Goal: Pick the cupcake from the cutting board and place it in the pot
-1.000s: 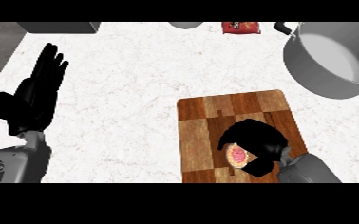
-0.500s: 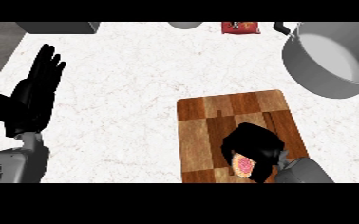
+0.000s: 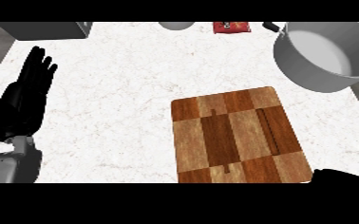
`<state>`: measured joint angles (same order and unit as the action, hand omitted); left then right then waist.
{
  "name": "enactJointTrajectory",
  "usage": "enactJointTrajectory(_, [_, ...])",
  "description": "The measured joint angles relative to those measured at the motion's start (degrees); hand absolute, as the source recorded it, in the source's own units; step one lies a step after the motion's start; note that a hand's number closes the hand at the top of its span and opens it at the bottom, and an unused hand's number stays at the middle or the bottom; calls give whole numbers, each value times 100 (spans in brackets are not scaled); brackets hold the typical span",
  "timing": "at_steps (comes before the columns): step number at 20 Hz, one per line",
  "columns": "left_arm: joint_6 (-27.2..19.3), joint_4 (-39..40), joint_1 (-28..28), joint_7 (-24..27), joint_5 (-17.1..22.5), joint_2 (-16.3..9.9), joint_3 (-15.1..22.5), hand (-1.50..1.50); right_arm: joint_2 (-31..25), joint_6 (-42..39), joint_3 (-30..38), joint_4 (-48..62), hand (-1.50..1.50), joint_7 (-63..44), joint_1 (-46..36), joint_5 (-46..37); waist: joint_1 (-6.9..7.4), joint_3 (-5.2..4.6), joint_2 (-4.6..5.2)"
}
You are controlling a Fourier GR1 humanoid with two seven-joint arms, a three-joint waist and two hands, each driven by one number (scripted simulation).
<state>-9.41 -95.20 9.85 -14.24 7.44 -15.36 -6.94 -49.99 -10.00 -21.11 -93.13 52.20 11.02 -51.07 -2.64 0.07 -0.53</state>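
Right hand (image 3: 336, 176) barely visible below the cutting board (image 3: 238, 135); grasp indeterminate, cupcake unseen. Pot (image 3: 316, 57) lies beyond the board; left hand (image 3: 28, 95) open.

Cutting board (image 3: 238, 135) lies on the counter (image 3: 126, 76), right of centre, toward the near edge. Pot (image 3: 319, 57) stands behind it at the far right. Small packet (image 3: 232, 26) and a round vessel (image 3: 176, 25) sit along the far edge. Left hand (image 3: 28, 99) rests at the left edge, fingers up. Right hand (image 3: 336, 176) shows at the near right corner, beside the board
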Motion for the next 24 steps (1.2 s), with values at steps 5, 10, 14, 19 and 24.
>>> enactJointTrajectory(5, [13, -27, -163, 119, -45, 52, 19, 0, -590, 491, 990, 28, 150, 755, 803, 1173, 1, -7, 9])
enactJointTrajectory(10, [45, 42, -159, 171, -26, 41, -27, 0, -613, 423, 1969, 61, 150, 877, 1092, 2943, -15, -10, 14])
enactJointTrajectory(14, [85, 26, -126, 149, -17, 59, 15, 0, -668, 229, 2770, -25, 150, 726, 1077, 4295, 38, -13, 17])
enactJointTrajectory(19, [73, 125, 7, 205, -92, 130, 90, 0, -915, -229, 3551, 294, 150, 345, 779, 5659, 155, -12, 41])
enactJointTrajectory(24, [112, 125, 164, 119, -91, 165, 136, 0, -1238, -689, 3707, 1228, 150, -51, -59, 6243, 300, -7, 65])
